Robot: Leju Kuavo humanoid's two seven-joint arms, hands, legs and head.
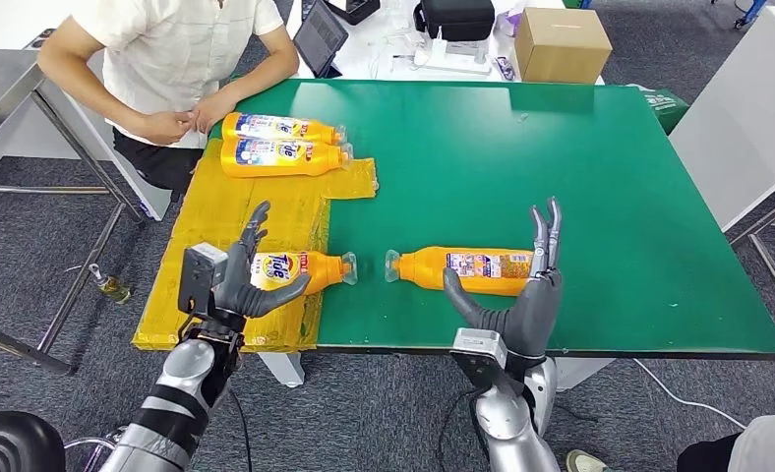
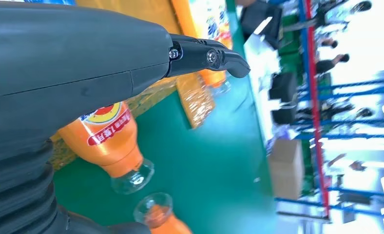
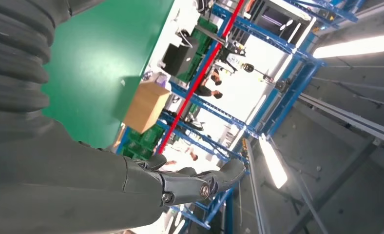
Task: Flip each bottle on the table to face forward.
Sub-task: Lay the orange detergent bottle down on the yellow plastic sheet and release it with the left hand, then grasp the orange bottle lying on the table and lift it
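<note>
Over at the far left of the green table (image 1: 561, 147), a person's hands (image 1: 172, 120) are resting just beside two bottles on the yellow mat (image 1: 216, 211), the farther one (image 1: 280, 128) and its neighbour (image 1: 285, 157), both showing their bright labels and seemingly set aside as finished. Moving along, the left hand (image 1: 251, 280) is hovering at the near edge of the table with its fingers spread apart, holding nothing, its thumb reaching over the near-left bottle (image 1: 300, 270); that bottle is lying on its side, half on the mat, its Tide label facing up, so this one looks already turned. Cap to cap with it, just apart, the near-right bottle (image 1: 467, 268) is lying on the bare green, showing small print rather than the logo, which reads as the back side and probably the one needing a flip. The right hand (image 1: 521, 295) is waiting at the table's near edge, fingers pointing upward and apart, thumb out, gripping nothing, seemingly poised to close around that bottle's body and roll it over.
</note>
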